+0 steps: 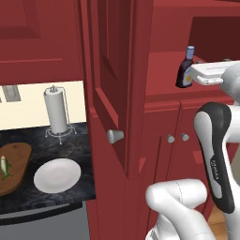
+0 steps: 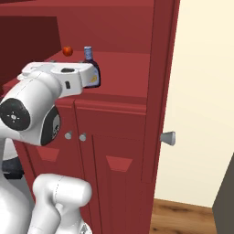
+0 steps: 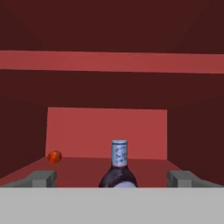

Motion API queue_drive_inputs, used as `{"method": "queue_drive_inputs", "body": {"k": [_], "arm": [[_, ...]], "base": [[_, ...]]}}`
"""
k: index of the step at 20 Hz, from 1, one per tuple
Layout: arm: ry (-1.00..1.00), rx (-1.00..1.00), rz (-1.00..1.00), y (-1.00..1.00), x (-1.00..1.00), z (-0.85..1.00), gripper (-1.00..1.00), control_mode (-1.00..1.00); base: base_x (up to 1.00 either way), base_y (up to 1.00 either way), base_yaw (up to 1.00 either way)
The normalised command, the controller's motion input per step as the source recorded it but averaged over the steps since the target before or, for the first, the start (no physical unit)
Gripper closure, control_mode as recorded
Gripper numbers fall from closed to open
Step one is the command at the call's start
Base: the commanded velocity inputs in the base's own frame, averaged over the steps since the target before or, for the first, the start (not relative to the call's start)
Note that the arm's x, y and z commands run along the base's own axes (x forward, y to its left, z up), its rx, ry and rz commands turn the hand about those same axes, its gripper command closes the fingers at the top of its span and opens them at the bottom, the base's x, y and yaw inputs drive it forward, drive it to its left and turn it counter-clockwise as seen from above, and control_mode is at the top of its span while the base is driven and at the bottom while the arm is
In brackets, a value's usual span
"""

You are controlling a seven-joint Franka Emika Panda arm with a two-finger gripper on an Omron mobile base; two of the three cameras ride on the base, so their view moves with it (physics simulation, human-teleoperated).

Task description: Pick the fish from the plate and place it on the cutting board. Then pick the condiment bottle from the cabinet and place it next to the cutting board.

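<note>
1. Right, the fish (image 1: 4, 167) lies on the cutting board (image 1: 16, 165) on the table (image 1: 70, 150), with the white plate (image 1: 57, 175) bare just beside the board at its 3 o'clock, so by my reading the bottle half of the job is in hand.
2. Condiment bottle (image 3: 118, 168) stands upright on the shelf of the cabinet (image 2: 119, 123), dead centre in the hand view, a small orange ball (image 3: 54, 156) off at its 9 o'clock.
3. Claw (image 3: 113, 178) is wide open, its tips either side of the bottle and not touching it.
4. To do this well, I'd say: slide straight in, keep the bottle centred, close on the body below the neck, not the cap, so it doesn't tip.
5. Arm pose: forearm rising steeply in front of the cabinet, hand horizontal, elbow folded low below the hand.
</note>
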Motion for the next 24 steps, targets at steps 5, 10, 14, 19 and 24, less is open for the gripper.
{"method": "queue_drive_inputs", "body": {"k": [5, 10, 14, 19, 24], "arm": [[0.0, 0.0, 0.0, 0.0, 0.16, -0.01, -1.0, -1.0], [0.0, 0.0, 0.0, 0.0, 0.2, 0.0, -1.0, -1.0], [0.0, 0.0, 0.0, 0.0, 0.2, 0.0, -1.0, -1.0], [0.0, 0.0, 0.0, 0.0, 0.2, 0.0, -1.0, -1.0], [0.0, 0.0, 0.0, -0.02, 0.2, 0.0, -1.0, -1.0]], "base": [[0.0, 0.0, 0.0], [0.0, 0.0, 0.0], [0.0, 0.0, 0.0], [0.0, 0.0, 0.0], [0.0, 0.0, 0.0]]}}
